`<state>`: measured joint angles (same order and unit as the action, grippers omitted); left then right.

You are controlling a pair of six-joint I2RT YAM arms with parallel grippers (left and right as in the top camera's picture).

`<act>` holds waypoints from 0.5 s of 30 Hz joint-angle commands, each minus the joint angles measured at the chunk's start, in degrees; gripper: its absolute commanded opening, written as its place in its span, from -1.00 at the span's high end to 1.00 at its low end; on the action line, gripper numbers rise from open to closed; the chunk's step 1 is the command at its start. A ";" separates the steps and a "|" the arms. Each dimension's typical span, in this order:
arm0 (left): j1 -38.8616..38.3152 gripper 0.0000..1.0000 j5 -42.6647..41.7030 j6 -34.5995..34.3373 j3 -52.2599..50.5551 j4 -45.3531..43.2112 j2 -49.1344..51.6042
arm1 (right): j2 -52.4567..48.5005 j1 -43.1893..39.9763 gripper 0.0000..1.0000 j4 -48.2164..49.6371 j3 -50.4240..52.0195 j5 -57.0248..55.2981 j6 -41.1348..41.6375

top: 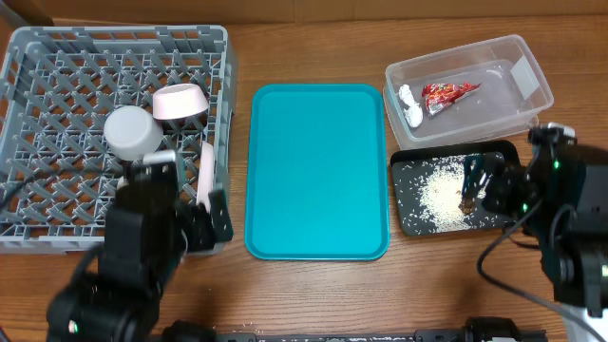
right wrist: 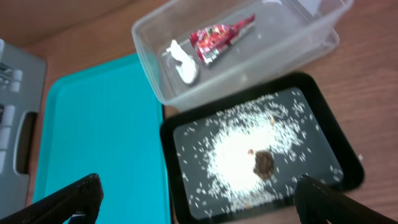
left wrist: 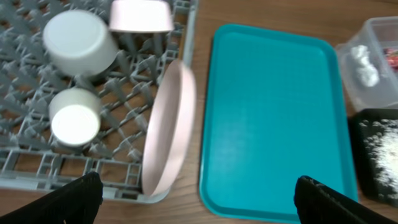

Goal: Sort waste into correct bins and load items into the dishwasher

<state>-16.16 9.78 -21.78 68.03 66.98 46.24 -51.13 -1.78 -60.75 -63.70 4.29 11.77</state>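
Note:
The grey dish rack (top: 57,66) at the left holds a pale pink bowl (top: 180,102), a light grey bowl (top: 133,131), a small white cup (left wrist: 74,123) and the large plate (left wrist: 169,127) standing on edge by the rack's right wall. The clear tub (top: 518,95) holds the red-and-white wrapper (top: 448,92) and the white tissue (top: 410,106). The black tray (top: 410,214) holds rice grains (right wrist: 239,155) and a brown scrap (right wrist: 263,163). My left gripper (left wrist: 198,210) is open and empty over the rack's front right corner. My right gripper (right wrist: 199,208) is open and empty above the black tray. The wooden stick is not in view.
A flat teal tray (top: 318,171) lies bare in the middle, between the rack and the two bins. The rack's wall (left wrist: 186,37) is close beside its left edge. The wooden table continues in front of the tray. Cables run beside both arms.

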 commanded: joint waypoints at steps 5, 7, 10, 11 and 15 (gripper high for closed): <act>-0.37 -1.00 5.27 -5.68 -10.21 -0.90 -7.30 | 1.64 0.22 -1.00 -2.49 0.81 -1.27 0.20; -0.37 -1.00 5.25 -5.68 -11.08 -0.81 -7.08 | 1.27 0.22 -1.00 -2.69 0.81 -1.27 0.20; -0.37 -1.00 5.22 -5.66 -11.67 -0.50 -6.47 | 0.26 0.22 -1.00 -2.67 0.81 -1.25 0.20; -0.37 -0.99 5.22 -5.68 -11.67 -0.52 -6.14 | -0.07 0.22 -1.00 -2.67 0.81 -1.27 0.22; -0.37 -1.00 5.22 -5.66 -11.67 -0.37 -5.20 | -1.64 0.22 -1.00 -2.69 0.81 -1.25 0.20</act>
<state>-16.16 13.80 -26.65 56.86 66.52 40.53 -52.10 -1.78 -63.61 -63.20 3.95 11.79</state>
